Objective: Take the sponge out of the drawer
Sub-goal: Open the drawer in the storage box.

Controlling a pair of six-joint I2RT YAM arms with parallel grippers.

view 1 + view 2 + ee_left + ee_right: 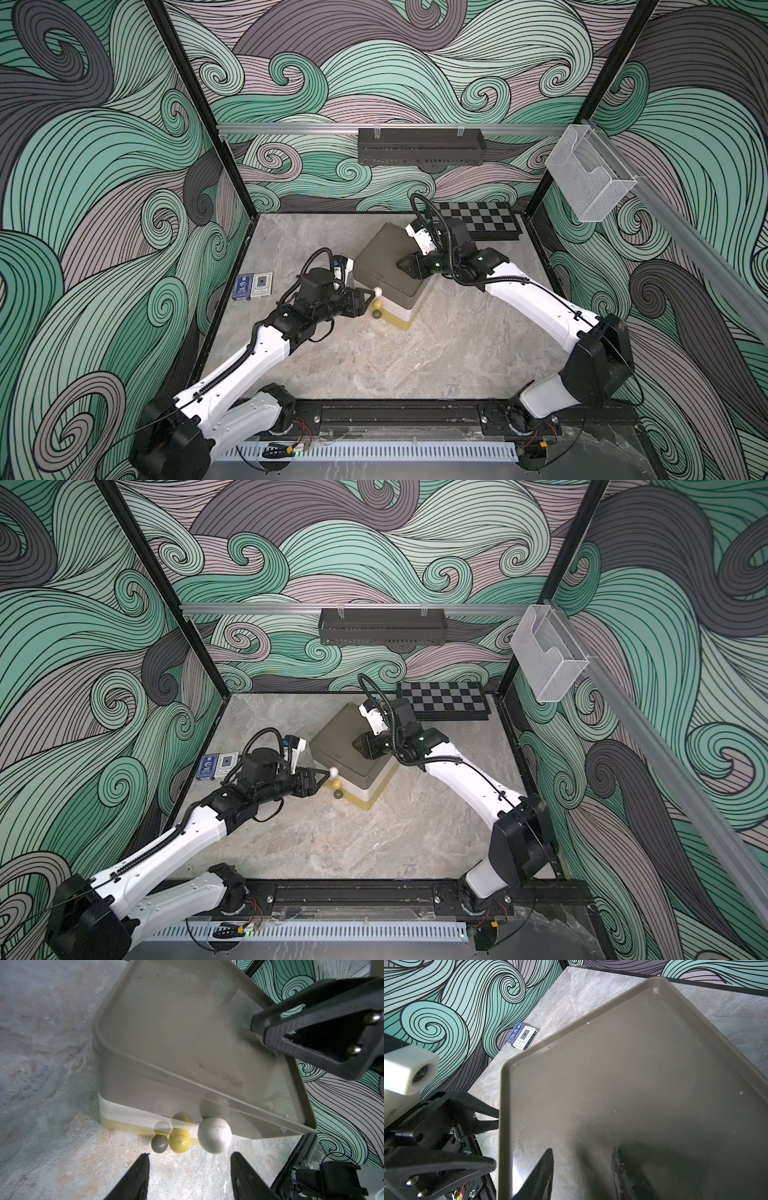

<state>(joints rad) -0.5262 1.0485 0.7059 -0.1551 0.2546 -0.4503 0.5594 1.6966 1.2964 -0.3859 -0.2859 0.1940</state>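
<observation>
The drawer unit (386,266) (345,746) stands mid-table with a grey top, a white drawer and a yellow one beneath; all its drawers look shut. The sponge is hidden. My left gripper (370,296) (189,1154) is open, its tips just short of the white knob (377,291) (214,1135), which lies nearer one finger. A yellow knob (179,1140) and a grey knob (159,1143) sit lower down. My right gripper (401,265) (582,1150) is open, jaws apart over the unit's grey top (623,1084), holding nothing.
Two card boxes (252,285) (522,1036) lie by the left wall. A chessboard (478,218) lies at the back right behind the right arm. A black tray (419,145) hangs on the back rail and a clear bin (590,174) on the right rail.
</observation>
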